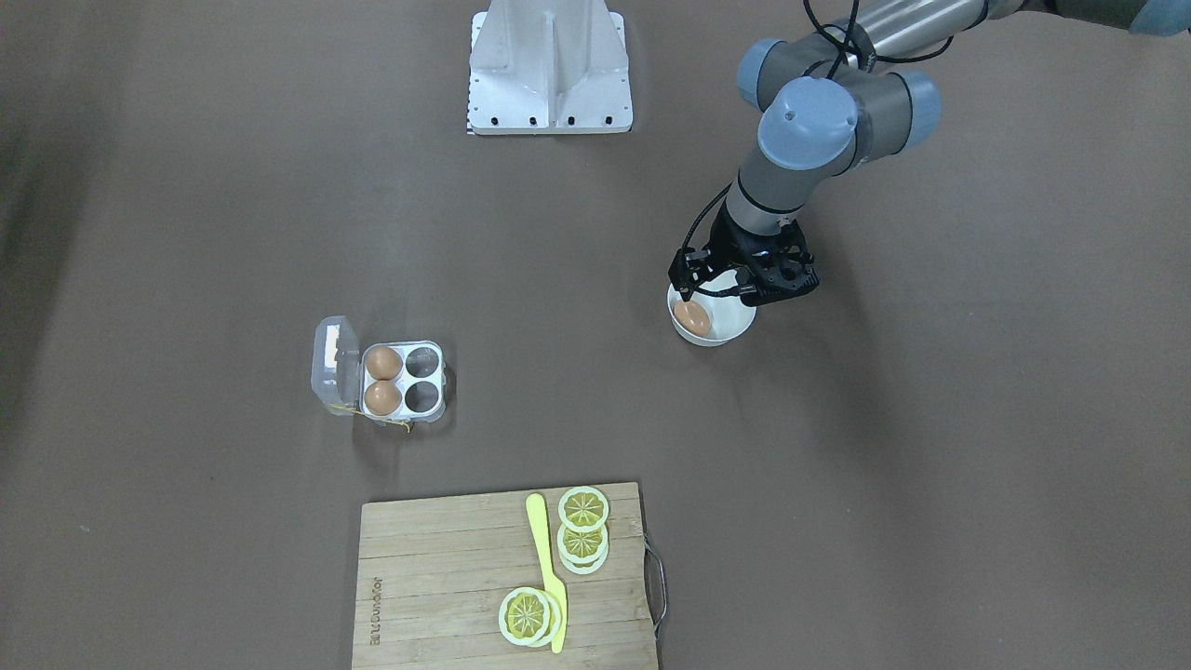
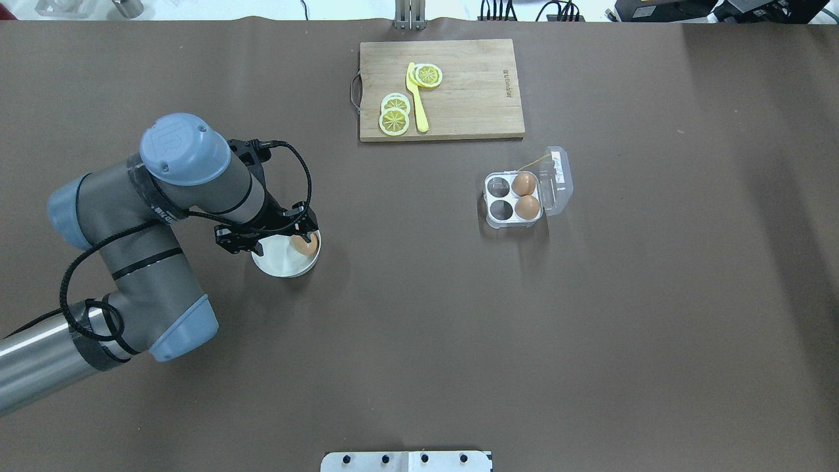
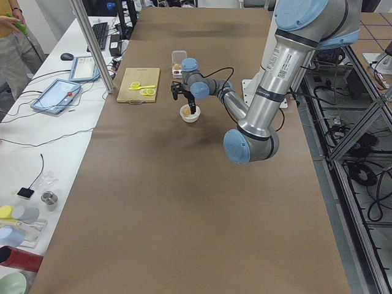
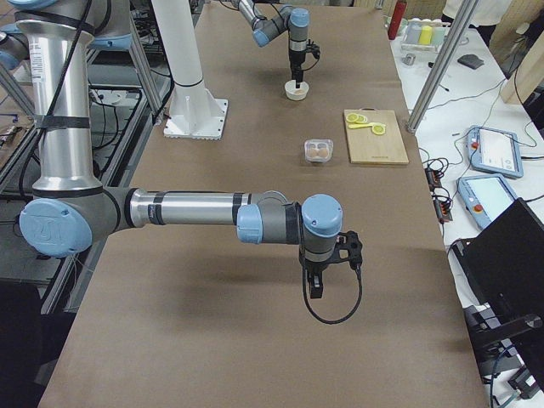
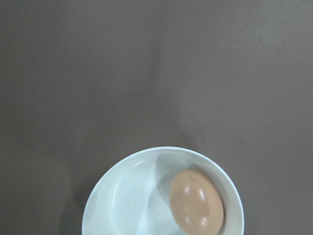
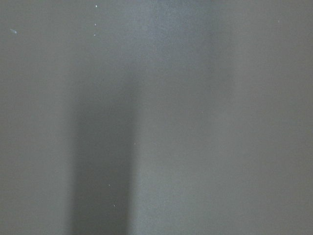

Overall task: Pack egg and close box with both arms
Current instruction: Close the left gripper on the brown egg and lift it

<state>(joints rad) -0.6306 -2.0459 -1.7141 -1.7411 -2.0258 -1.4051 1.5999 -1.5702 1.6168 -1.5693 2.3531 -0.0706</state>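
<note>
One egg [image 2: 304, 244] (in a white bowl [image 2: 278, 263]) sits below the left gripper [image 2: 283, 242].

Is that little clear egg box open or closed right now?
Open. The egg carton has its clear lid folded back beside the tray, leaving two eggs and two empty cups exposed.

The right arm's fingers [image 4: 313, 287] show only from the end of the table [image 4: 212, 340], too small to tell open from closed. The left arm's fingers [image 1: 687, 277] cover part of the bowl [image 1: 735, 328]; the wrist view crops its lower rim.
</note>
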